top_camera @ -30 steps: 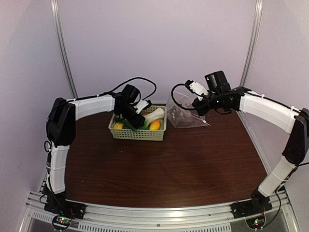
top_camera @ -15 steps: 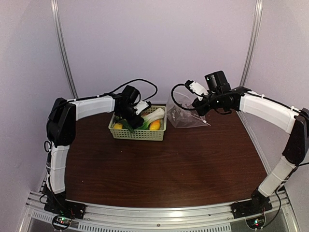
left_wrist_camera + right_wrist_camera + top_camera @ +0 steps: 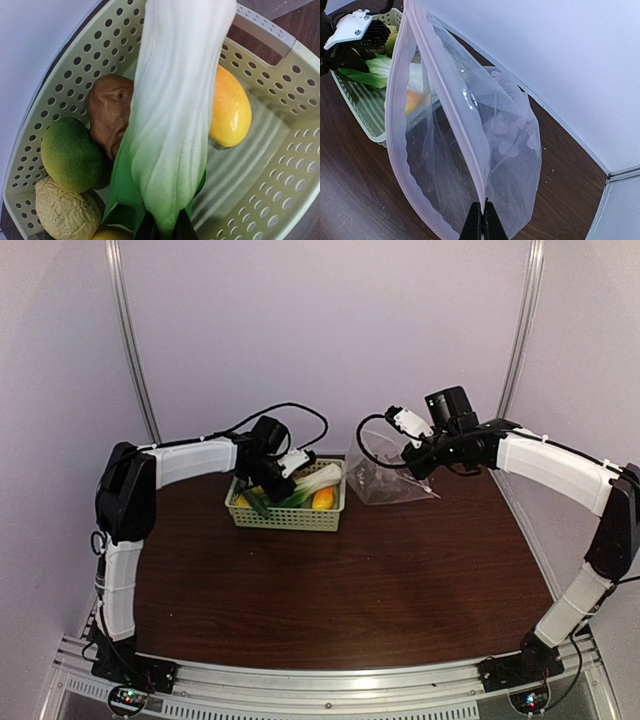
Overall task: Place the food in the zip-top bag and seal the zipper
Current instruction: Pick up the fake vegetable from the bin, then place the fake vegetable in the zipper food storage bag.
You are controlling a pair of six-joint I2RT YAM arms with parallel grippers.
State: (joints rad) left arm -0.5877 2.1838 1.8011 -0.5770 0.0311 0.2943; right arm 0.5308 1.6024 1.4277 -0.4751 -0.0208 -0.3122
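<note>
The food lies in a pale green basket (image 3: 285, 517). A leafy stalk (image 3: 175, 125), white at the stem and green at the tip, lies across a brown piece and a yellow-orange piece (image 3: 229, 112), beside a green round piece. My left gripper (image 3: 165, 227) is shut on the stalk's green tip, low inside the basket (image 3: 260, 165). To the right, the zip-top bag (image 3: 510, 145) hangs with its mouth wide. My right gripper (image 3: 483, 207) is shut on the zipper (image 3: 450, 110) edge, holding it up above the table. No food shows inside the bag.
A wrinkled yellowish piece (image 3: 62, 212) sits in the basket's far left corner. Basket and bag (image 3: 385, 480) stand side by side at the back of the brown table, close to the rear wall. Black cables loop above both wrists.
My left gripper has closed on the stalk's green tip. The right arm and the bag have not moved.
</note>
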